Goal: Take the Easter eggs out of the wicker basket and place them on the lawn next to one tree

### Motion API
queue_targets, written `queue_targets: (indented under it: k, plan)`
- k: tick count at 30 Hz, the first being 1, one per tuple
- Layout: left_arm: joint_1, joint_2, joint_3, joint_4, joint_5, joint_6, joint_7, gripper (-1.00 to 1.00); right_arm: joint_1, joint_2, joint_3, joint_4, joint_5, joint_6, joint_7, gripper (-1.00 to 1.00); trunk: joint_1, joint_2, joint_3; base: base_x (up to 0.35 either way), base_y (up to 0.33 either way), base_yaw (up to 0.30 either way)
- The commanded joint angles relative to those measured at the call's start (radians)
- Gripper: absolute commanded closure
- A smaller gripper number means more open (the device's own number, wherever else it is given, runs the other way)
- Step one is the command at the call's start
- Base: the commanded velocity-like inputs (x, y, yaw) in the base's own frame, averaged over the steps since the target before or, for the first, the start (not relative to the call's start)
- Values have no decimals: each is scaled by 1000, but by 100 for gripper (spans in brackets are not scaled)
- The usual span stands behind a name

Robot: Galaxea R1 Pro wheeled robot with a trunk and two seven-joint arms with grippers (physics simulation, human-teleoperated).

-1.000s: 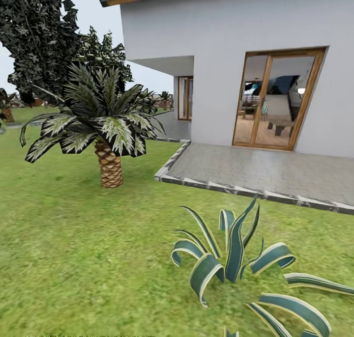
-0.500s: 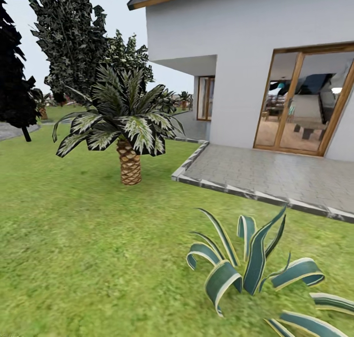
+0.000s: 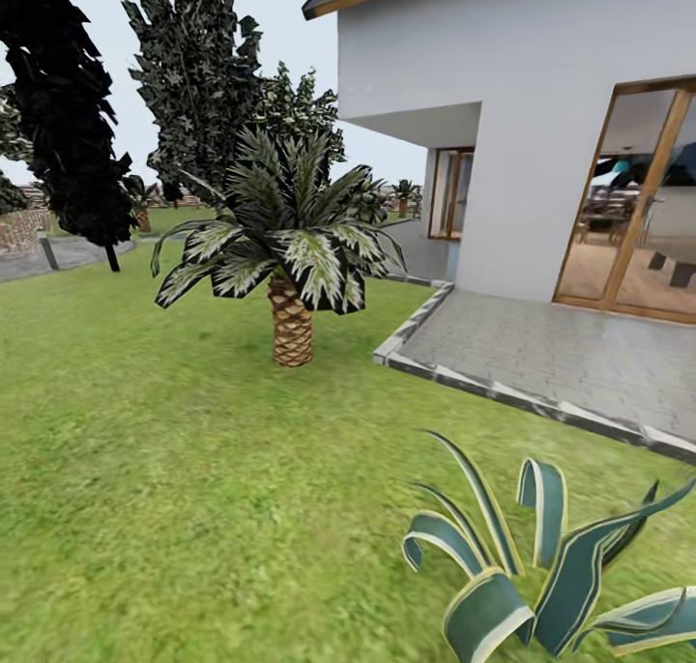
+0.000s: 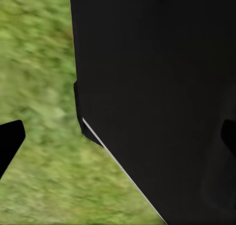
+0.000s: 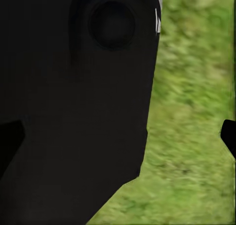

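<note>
The head view has swung leftward, so the palm [image 3: 290,257] now sits nearer centre and a dark tree [image 3: 68,112] on the lawn [image 3: 145,470] appears beyond it. Eggs and basket are unseen; the search continues. Whether either hand is open, I cannot tell.

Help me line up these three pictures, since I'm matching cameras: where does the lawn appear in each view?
Head view: the lawn spans the foreground, around the palm.
Left wrist view: blurred grass beside a dark robot part.
Right wrist view: blurred grass beside a dark robot part.
Shared landmark: the grass itself.
</note>
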Motion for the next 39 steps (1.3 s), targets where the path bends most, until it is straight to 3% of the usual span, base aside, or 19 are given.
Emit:
queue_targets:
  k: [1, 10, 26, 39]
  plan:
    - [0, 0, 1, 0, 0, 0, -3, -100, -1, 0, 0, 2, 7, 0, 1, -100, 1, 0, -1, 338, 0, 258]
    - [0, 1, 1, 0, 0, 1, -3, -100, -1, 0, 0, 2, 10, 0, 1, -100, 1, 0, -1, 188, 111, 248]
    - [0, 2, 1, 0, 0, 1, -4, -100, -1, -2, 2, 2, 12, -2, 1, -100, 1, 0, -1, 13, 328, 14]
    - [0, 2, 1, -2, 0, 0, -3, -100, -1, 0, 2, 2, 12, 0, 1, -100, 1, 0, -1, 297, 160, 223]
